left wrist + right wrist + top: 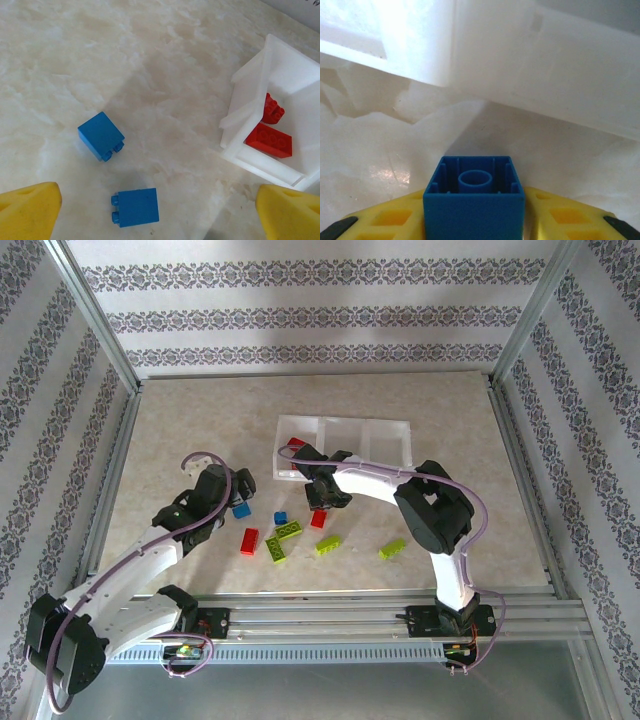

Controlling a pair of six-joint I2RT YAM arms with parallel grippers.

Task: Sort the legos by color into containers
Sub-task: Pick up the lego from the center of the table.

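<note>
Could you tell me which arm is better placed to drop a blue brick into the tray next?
Right: the right gripper is closing on a blue brick beside the tray wall; the left gripper hangs open, empty.

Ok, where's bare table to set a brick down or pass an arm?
Bare table lies left of the tray toward the back, and right of it up to the frame. Crowded: legos strewn across the near middle.

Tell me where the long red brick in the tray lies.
The long red brick lies in the tray's leftmost compartment, beside a smaller red brick, at the right of the left wrist view.
</note>
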